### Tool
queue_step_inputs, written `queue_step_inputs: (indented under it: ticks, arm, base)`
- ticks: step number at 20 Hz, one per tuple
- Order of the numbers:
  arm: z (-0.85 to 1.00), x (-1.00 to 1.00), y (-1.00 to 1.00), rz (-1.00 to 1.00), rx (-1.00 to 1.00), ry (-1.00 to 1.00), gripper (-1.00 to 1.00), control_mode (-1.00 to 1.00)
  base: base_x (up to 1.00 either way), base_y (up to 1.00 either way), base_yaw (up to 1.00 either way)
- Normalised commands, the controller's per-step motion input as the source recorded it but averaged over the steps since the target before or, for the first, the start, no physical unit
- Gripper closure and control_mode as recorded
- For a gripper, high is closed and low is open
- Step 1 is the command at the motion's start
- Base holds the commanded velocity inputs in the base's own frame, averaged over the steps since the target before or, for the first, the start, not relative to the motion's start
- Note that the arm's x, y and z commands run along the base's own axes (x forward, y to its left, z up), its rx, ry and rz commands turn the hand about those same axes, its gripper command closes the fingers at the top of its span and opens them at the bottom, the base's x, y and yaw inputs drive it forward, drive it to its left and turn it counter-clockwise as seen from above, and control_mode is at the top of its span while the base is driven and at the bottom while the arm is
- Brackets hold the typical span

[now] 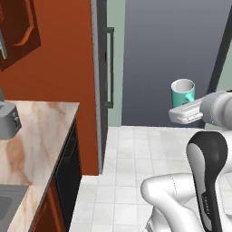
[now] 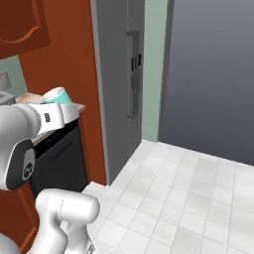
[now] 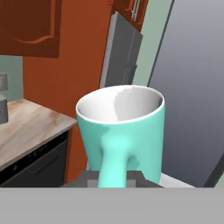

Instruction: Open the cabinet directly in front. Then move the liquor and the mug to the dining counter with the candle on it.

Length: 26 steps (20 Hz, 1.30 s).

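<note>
One teal mug (image 3: 127, 131), white inside, upright

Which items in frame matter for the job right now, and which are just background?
Job:
- mug, teal with a white inside, upright, held by its handle in the gripper, jaws shut on it
- cabinet, reddish-brown wall unit with arched doors

Background:
- marble worktop
- grey fridge with its long bar handle
- black dishwasher front
- sink
- white tiled floor

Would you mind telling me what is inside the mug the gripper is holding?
The mug looks empty: its white inner wall shows below the rim. Its bottom is hidden by the near wall, so that part cannot be checked.
</note>
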Motion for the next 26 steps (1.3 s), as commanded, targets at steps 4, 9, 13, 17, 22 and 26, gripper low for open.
queue_step_inputs:
  ticks: [4,9,13,17,22,26]
  arm:
    - [0.0,0.0,0.0,0.0,0.0,0.0,1.0,1.0]
    - [0.0,0.0,0.0,0.0,0.0,0.0,1.0,1.0]
    - [0.0,0.0,0.0,0.0,0.0,0.0,1.0,1.0]
    - [0.0,0.0,0.0,0.0,0.0,0.0,1.0,1.0]
    - [0.0,0.0,0.0,0.0,0.0,0.0,1.0,1.0]
    - [0.0,0.0,0.0,0.0,0.0,0.0,1.0,1.0]
  base:
    - [-0.13,0.01,-0.38]
    - [-0.11,0.02,-0.39]
    - [-0.11,0.02,-0.39]
    - [-0.11,0.01,-0.4]
    - [-0.1,0.02,-0.4]
    - [-0.04,0.06,-0.4]
